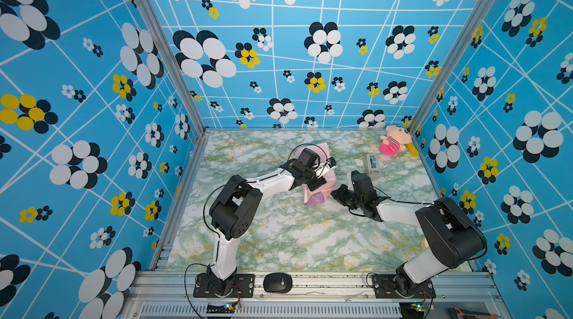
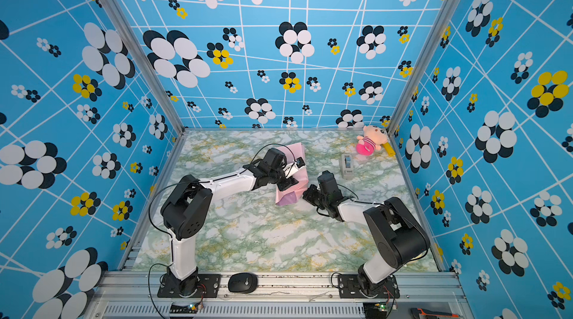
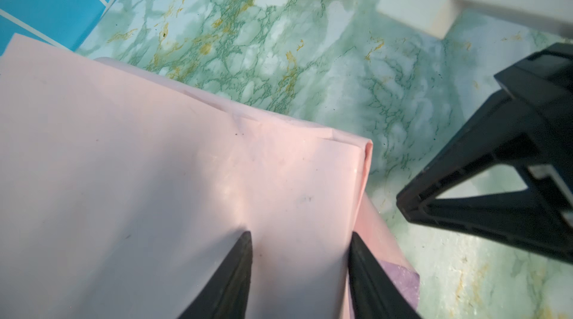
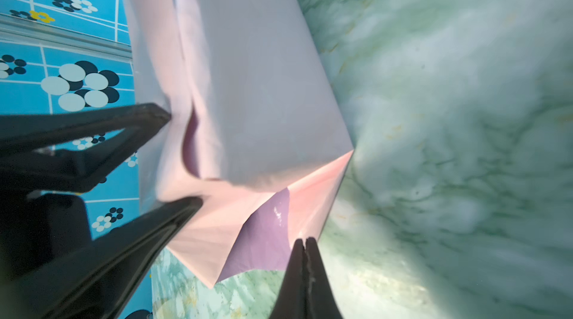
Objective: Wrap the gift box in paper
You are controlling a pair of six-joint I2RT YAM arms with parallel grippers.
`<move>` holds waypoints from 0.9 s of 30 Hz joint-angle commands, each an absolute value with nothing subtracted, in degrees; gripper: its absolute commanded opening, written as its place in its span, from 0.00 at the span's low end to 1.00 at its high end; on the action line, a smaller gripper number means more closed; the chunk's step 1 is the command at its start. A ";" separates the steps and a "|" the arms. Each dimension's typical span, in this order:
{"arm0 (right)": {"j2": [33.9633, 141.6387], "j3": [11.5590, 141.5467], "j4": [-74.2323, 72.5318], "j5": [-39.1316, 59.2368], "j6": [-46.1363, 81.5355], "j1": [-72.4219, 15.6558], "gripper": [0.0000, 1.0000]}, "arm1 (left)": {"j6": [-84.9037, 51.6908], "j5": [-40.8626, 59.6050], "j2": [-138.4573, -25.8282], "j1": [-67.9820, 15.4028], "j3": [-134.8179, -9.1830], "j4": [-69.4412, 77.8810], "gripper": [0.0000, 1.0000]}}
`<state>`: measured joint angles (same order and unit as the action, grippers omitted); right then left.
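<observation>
The gift box cannot be seen; it must be under the paper (image 1: 315,199), which is folded over it. This bundle sits in the middle of the table (image 1: 279,240), a bit toward the far side. Its long way runs from far to near. The paper is pale pink outside and creased. At the near end it is loose and open, and the lilac side peeks out (image 4: 263,240).

The left claw (image 3: 299,236) is on top of the bundle. Its two fingers are apart and their tips press on the pink paper, close to the right edge. They grip the bundle between them.

The right claw (image 4: 305,240) is closed tight and holds nothing. It is just beside the loose near end, which lies a little to its left. It is the nearer arm for tucking that end in, I think.

A grey tape holder (image 1: 373,165) stands farther off to the right.
</observation>
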<state>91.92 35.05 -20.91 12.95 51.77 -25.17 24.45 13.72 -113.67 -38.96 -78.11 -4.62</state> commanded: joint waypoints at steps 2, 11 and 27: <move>94.64 38.26 -18.62 13.69 49.11 -23.87 0.00 | 22.79 14.85 -115.27 -38.54 -75.88 -9.93 0.49; 99.94 42.68 -20.13 15.28 48.86 -23.82 0.00 | 22.94 14.77 -115.31 -38.58 -75.98 -10.02 0.49; 104.25 38.96 -22.57 14.77 50.79 -24.47 0.00 | 22.94 14.85 -115.27 -38.41 -76.20 -10.11 0.49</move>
<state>103.22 41.36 -24.51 15.11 50.26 -23.92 24.45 13.72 -113.67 -38.61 -78.11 -4.43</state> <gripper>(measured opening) 0.047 0.496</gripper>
